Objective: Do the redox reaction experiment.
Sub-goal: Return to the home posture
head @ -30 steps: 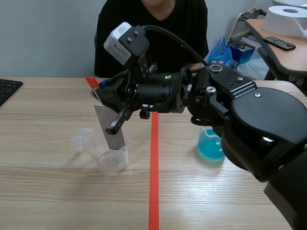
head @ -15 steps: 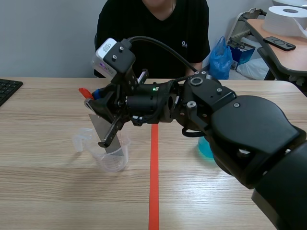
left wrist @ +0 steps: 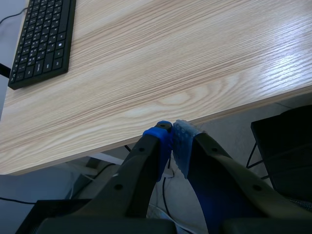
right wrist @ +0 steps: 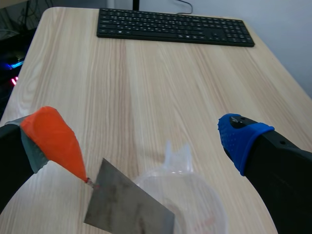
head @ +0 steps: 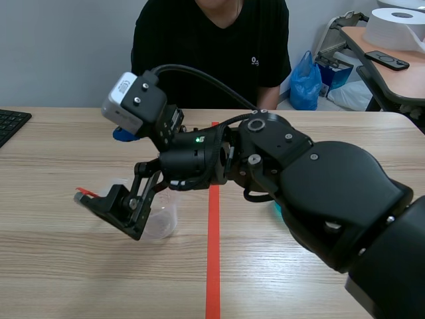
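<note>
One clear beaker (head: 165,219) stands lower left of centre on the desk (head: 66,266), holding one grey metal sheet (right wrist: 129,209), tilted. The right tool (right wrist: 144,139) is spread wide over it, gripping nothing. The left tool (left wrist: 173,146) is closed, empty, past the desk's edge.

Light wood-grain table (head: 60,272). Orange-red tape line (head: 212,266) runs 6 to 12 o'clock down the middle. Clear plastic beaker (head: 165,220) stands just beside the line at its 9 o'clock, handle turned toward the keyboard (head: 10,123). The black keyboard lies at the table's 9 o'clock edge, well apart from the beaker.
</note>
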